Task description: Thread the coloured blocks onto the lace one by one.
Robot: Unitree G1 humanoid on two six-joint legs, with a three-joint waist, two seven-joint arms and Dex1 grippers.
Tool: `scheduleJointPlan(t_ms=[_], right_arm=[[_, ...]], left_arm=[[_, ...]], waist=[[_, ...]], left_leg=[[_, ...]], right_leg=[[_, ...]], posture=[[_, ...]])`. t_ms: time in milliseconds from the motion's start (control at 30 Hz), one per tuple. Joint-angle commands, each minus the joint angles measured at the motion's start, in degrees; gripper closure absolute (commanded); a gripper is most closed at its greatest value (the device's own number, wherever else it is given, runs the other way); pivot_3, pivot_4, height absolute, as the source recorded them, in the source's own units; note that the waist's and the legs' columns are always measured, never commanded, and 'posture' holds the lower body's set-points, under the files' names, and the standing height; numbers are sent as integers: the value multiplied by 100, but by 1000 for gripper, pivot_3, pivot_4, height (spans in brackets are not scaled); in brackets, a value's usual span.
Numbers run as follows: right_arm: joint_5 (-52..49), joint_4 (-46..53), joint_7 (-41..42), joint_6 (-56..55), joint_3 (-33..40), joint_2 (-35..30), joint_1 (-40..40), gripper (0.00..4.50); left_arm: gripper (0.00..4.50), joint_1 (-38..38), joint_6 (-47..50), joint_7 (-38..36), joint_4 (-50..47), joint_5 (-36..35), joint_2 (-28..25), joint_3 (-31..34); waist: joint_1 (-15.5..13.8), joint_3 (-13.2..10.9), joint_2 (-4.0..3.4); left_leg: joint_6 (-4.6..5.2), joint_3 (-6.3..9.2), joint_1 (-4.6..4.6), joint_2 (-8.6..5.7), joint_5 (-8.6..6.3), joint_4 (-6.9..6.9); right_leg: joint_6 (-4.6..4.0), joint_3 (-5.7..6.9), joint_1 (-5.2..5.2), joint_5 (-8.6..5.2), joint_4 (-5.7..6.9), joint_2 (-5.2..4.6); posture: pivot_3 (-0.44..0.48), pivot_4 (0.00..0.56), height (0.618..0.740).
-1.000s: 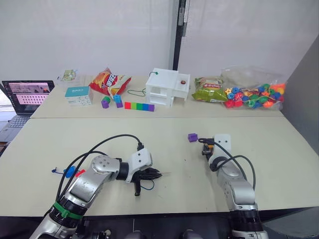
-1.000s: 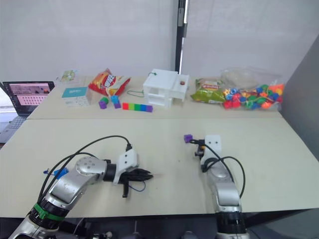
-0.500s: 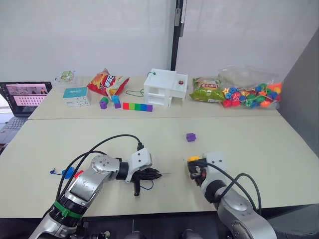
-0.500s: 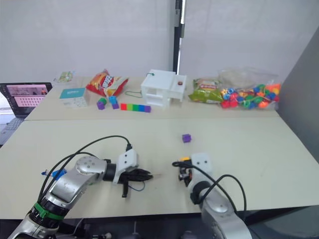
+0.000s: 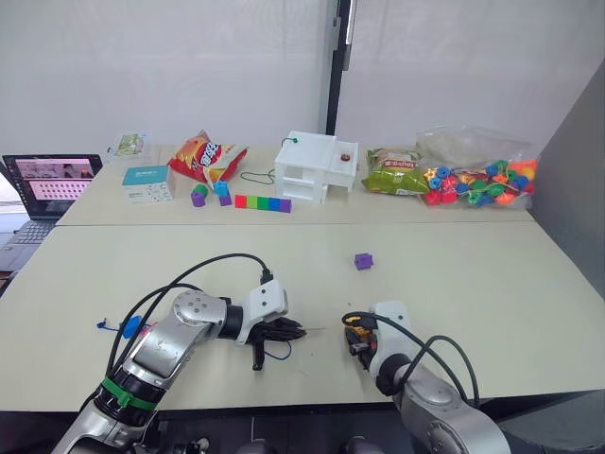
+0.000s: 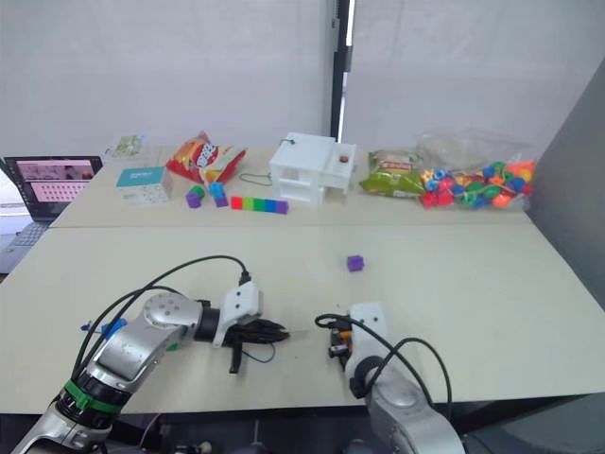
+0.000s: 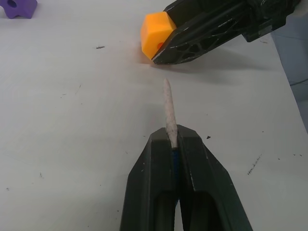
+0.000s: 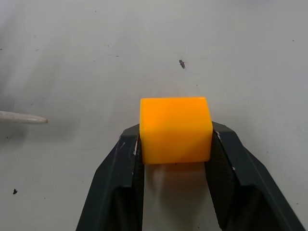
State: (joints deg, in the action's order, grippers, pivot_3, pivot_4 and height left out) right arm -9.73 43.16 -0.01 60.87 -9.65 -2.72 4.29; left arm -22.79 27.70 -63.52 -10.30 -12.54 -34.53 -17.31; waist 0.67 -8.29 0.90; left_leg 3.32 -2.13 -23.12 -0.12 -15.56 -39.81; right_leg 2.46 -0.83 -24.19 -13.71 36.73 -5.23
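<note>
Left gripper clamped on thin dark-blue lace's stiff pale tip; right gripper pinching yellow-orange plastic cube near, low over table. Risk: tip misses hole if cube sits tilted.

Smooth plastic orange block; rough pale lace tip.

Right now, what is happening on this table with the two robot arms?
The left gripper is shut on the lace, with the pale tip sticking out. The right gripper holds the yellow-orange block just ahead of that tip, not yet threaded. A purple block lies loose on the table.
</note>
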Motion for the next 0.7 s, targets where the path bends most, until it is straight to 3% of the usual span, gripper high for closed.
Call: scheduleJointPlan(t_ms=[33, 233, 267, 400, 500, 567, 633, 700], right_arm=[[73, 99, 42, -334, 19, -116, 27, 2209], [-166, 426, 383, -482, 256, -402, -175, 226], [-219, 477, 466, -456, 307, -472, -231, 54], [-668, 574, 1204, -329, 618, -1026, -598, 54], [-1803, -52, 3185, -387, 1212, -2298, -1403, 54], [-2165, -775, 4653, -721, 1161, -3337, -1803, 54], [-2155, -1478, 5233, -1087, 1072, -3778, -2185, 54], [-1697, -2226, 6197, -1897, 451, -4331, -2566, 54]], left_arm=[[4500, -98, -92, -18, -35, -18, -43, 51], [4500, -48, -77, 6, -73, -24, -55, 85], [4500, -34, -74, 14, -83, -27, -59, 94], [4500, 18, -33, 81, -152, -42, -62, 128], [4500, 112, 18, 161, -272, -64, -66, 146], [4500, 158, 70, 199, -366, -96, -58, 139], [4500, 167, 94, 217, -406, -99, -55, 122], [4500, 195, 125, 226, -461, -108, -71, 121]], waist=[[-2, 0, 0], [-1, 0, 0], [-1, 0, 0], [-4, 0, 0], [2, -4, 4], [-22, -5, 4], [-36, -6, 7], [-29, -6, 6]], left_leg=[[0, 0, -2, -1, 0, 0], [0, 0, -5, 0, 0, 0], [0, 0, -5, 0, 0, 0], [1, 0, -5, -1, 0, 0], [2, -3, -5, -3, -1, -3], [7, -1, 0, -2, -4, -8], [11, 7, 5, 2, -6, -3], [12, 5, -3, 2, -7, 3]], right_leg=[[0, 0, -3, 0, 0, -1], [0, 0, -4, 0, -1, 0], [0, 0, -5, 0, -1, 0], [0, 1, -3, 0, -2, -1], [2, 0, 3, 1, -6, -3], [2, 2, 12, 1, -12, -3], [0, 11, 19, 0, -19, 2], [-2, 9, 10, -1, -20, 4]], posture=[[0, 150, 740], [0, 150, 740], [0, 150, 740], [0, 150, 740], [0, 150, 740], [0, 150, 740], [0, 150, 740], [0, 150, 740]])
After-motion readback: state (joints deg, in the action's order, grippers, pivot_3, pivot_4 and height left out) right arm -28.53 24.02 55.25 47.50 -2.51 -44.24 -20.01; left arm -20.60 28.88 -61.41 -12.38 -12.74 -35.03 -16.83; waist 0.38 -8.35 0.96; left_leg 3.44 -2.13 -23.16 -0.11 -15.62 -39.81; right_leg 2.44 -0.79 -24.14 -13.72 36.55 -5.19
